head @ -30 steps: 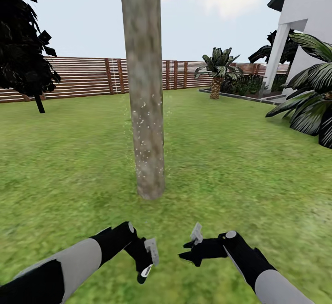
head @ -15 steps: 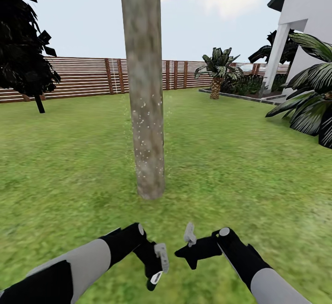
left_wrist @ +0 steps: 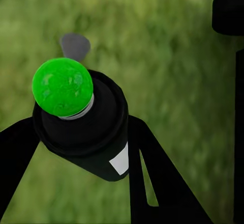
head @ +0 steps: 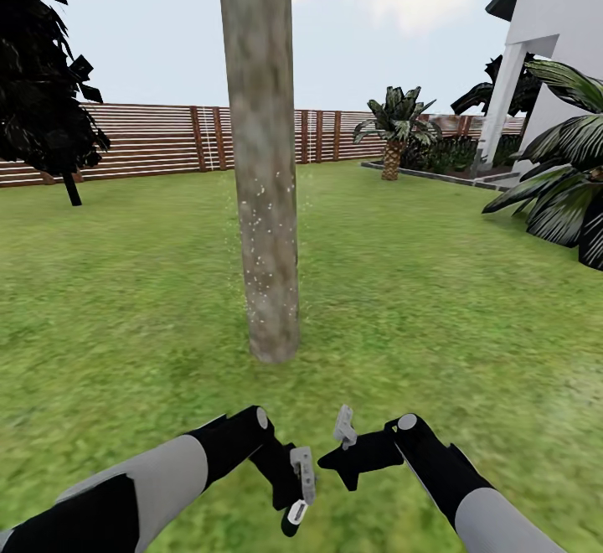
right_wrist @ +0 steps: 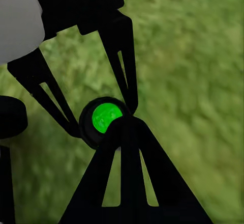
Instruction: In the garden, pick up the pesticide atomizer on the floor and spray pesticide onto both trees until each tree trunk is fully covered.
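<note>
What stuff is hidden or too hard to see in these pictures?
- Head view: the tree trunk runs off the top edge, so its top is cut off; its back is hidden by itself.
- Right wrist view: a right gripper finger covers part of the sprayer held by the left gripper.
- Wrist views: the grass is blurred.

Tree trunks [head: 264, 159]: one
Atomizers [left_wrist: 84, 119]: one
Grippers: two [head: 295, 486] [head: 342, 440]
Dark narrow trees [head: 42, 75]: one
Palms [head: 394, 130]: two
</note>
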Robot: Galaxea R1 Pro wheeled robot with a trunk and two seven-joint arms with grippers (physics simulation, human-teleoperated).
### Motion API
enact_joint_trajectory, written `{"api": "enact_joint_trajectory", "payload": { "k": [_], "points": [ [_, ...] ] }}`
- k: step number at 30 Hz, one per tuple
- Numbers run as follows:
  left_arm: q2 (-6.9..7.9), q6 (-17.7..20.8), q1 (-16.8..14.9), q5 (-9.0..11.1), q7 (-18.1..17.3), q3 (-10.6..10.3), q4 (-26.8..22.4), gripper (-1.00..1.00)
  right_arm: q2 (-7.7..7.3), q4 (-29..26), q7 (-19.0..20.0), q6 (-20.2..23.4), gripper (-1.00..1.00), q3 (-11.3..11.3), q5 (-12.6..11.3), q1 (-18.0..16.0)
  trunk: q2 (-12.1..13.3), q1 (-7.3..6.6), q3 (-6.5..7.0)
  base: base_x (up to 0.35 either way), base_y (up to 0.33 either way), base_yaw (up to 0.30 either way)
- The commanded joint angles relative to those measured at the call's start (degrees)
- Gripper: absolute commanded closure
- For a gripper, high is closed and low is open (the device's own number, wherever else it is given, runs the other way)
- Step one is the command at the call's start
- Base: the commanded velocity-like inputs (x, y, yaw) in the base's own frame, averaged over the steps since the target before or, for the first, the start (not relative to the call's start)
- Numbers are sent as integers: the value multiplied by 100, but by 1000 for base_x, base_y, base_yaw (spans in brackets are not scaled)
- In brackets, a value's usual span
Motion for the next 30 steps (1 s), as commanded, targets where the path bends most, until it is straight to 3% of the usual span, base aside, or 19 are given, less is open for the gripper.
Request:
{"api": "enact_joint_trajectory", "payload": {
  "k": [1, 26, 30],
  "points": [
    [-5, 59, -7, 56, -10, -27, -4, 100, -4, -13, 14, 60, 100, 11, -5, -2, -3, -1, -6, 0, 0, 0],
    [-17, 50, -7, 64, 45, -27, -4, 100, -4, -13, 14, 59, 100, 34, -5, -2, -3, -1, -6, 0, 0, 0],
    [-71, 50, -7, 64, 51, -27, -4, 100, -4, -13, 14, 59, 100, 34, -5, -2, -3, -1, -6, 0, 0, 0]
  ]
}}
